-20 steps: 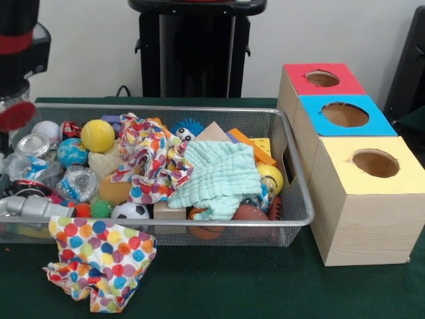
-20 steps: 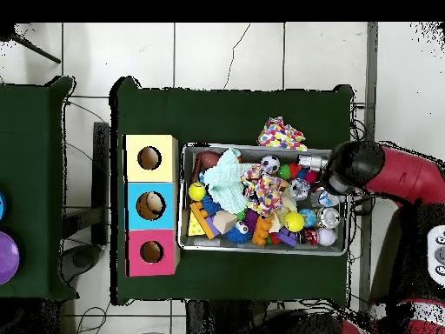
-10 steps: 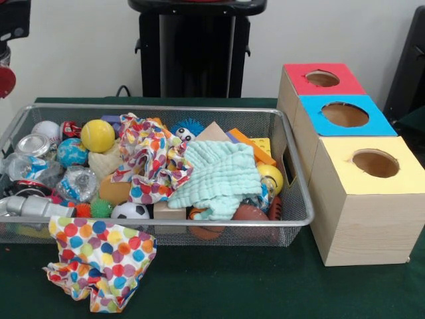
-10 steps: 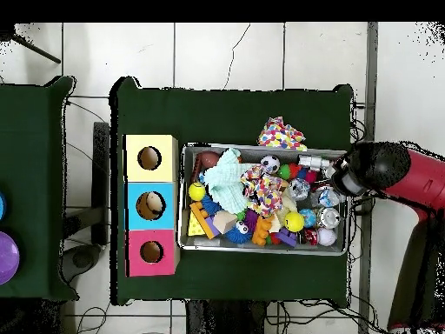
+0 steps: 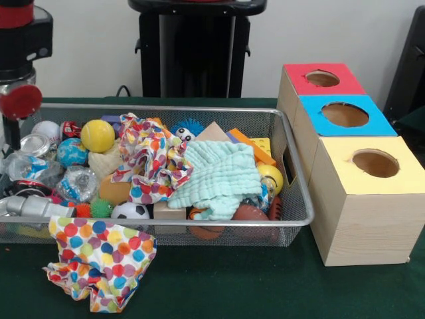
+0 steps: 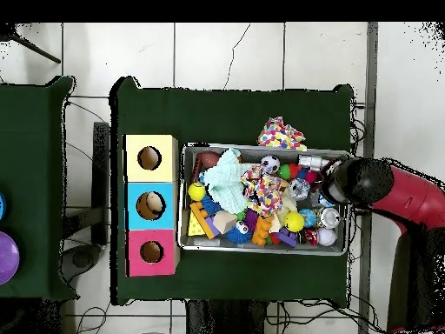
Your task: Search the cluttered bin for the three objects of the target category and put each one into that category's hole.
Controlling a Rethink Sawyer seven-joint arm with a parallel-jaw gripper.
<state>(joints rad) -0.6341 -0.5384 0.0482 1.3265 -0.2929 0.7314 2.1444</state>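
Note:
A wire bin (image 5: pixel 166 108) holds a jumble of balls, blocks, cans and cloths. A polka-dot cloth (image 5: pixel 149 156) and a mint-green cloth (image 5: pixel 219 176) lie on top of the pile in the middle. A second polka-dot cloth (image 5: pixel 99 262) lies on the green table in front of the bin. Beside the bin stand the yellow-topped box (image 5: pixel 375 163), the blue-topped box (image 5: pixel 344 114) and the red-topped box (image 5: pixel 322 78), each with a round hole. My gripper (image 5: pixel 12 129) hangs over the bin's left end above the cans; the arm's black head (image 6: pixel 352 181) hides it from overhead.
A yellow ball (image 5: pixel 97 135), a soccer ball (image 5: pixel 129 211), a brown football (image 5: pixel 249 214) and crushed cans (image 5: pixel 30 145) lie in the bin. A black stand (image 5: pixel 192 46) rises behind it. In the overhead view a second green table (image 6: pixel 30 187) stands at the left.
The arm drew up and away from the bin's end half a second ago, then came back down over the cans. Nothing in the bin has moved.

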